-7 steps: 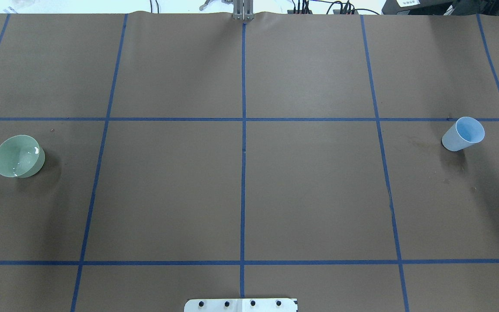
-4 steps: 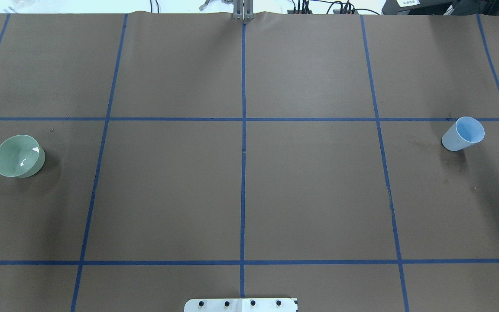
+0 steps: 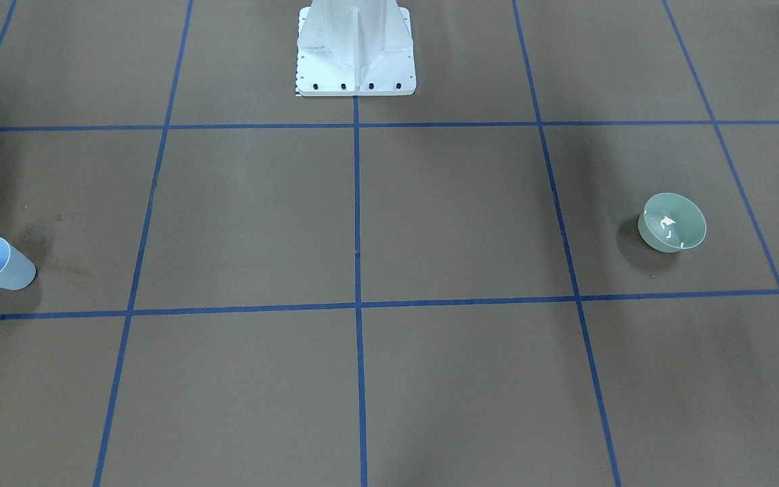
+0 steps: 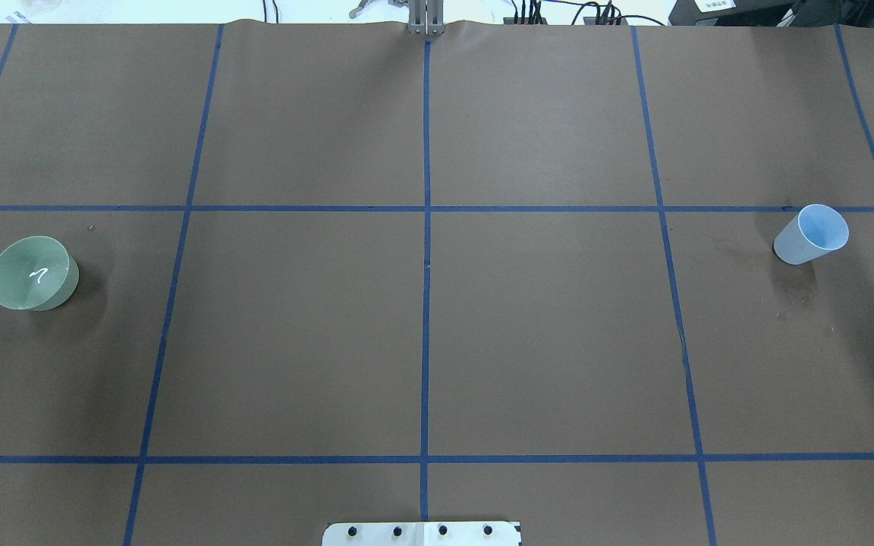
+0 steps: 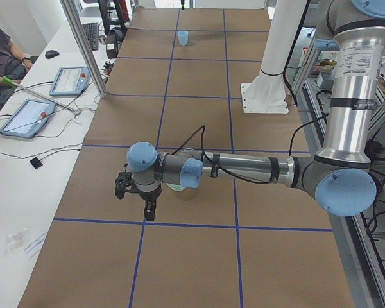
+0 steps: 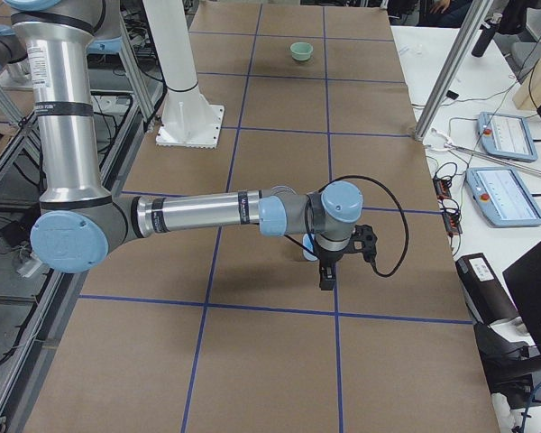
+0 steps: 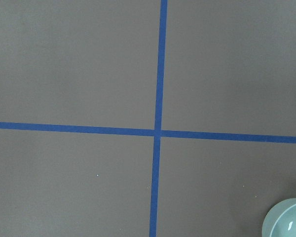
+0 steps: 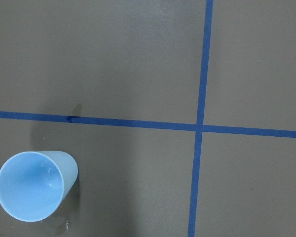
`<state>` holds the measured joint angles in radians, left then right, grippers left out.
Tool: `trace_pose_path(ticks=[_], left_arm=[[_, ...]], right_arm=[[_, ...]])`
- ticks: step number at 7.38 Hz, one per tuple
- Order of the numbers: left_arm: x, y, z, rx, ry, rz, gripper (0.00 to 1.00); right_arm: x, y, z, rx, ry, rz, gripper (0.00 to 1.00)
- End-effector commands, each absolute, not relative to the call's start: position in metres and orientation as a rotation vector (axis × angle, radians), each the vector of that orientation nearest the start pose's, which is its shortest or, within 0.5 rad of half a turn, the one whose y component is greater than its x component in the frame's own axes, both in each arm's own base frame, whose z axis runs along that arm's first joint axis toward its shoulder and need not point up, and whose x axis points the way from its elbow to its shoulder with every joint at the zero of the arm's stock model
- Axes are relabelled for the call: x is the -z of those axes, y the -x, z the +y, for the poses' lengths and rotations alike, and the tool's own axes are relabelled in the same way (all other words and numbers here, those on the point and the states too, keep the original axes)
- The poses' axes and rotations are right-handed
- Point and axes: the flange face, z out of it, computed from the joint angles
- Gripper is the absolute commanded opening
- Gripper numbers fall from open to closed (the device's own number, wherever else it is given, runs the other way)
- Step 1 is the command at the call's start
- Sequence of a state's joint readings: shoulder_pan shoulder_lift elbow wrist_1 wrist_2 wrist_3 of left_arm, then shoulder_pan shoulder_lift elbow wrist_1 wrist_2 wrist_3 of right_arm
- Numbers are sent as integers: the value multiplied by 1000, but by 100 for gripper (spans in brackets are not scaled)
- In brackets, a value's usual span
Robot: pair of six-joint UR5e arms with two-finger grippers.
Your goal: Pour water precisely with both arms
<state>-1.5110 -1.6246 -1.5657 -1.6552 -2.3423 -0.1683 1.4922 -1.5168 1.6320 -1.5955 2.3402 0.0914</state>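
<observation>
A green bowl [image 4: 31, 273] stands at the table's left, and whitish glints of water [image 4: 39, 274] show inside it; it also shows in the front view [image 3: 673, 223] and at the corner of the left wrist view [image 7: 286, 221]. A light-blue cup [image 4: 812, 233] stands upright at the table's right; in the right wrist view [image 8: 34, 185] it looks empty. My left gripper [image 5: 149, 210] hangs above the table beside the bowl. My right gripper [image 6: 326, 275] hangs beside the cup. Both grippers are open. Neither arm shows in the overhead or front views.
The white bolted pedestal [image 3: 356, 51] stands at the robot's side of the table. A dark damp stain [image 4: 790, 280] lies on the brown paper next to the cup. Blue tape lines cross the table. Tablets [image 5: 25, 115] and a metal post [image 5: 83, 48] stand at the operators' side.
The glints of water in the green bowl have shifted and gathered toward its middle. The bowl and the cup have not moved.
</observation>
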Motion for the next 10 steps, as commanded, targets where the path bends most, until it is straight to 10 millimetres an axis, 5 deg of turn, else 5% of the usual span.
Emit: trace_pose_path(ticks=[1,4,5,10], left_arm=[[-629,36,-518,67,-2,841,100],[-639,44,-511,89,15,875,100],[-623,46,-511,80,-14,877,100],[-634,45,-507,86,5,874,100]], right_arm=[[-615,-26,-514,10,-3,-773,100],[-601,-26,-519,21,-32,-772,100],[-590,-27,-517,26,-49,-774,100],[-587,-27,-520,28,-54,-770,100]])
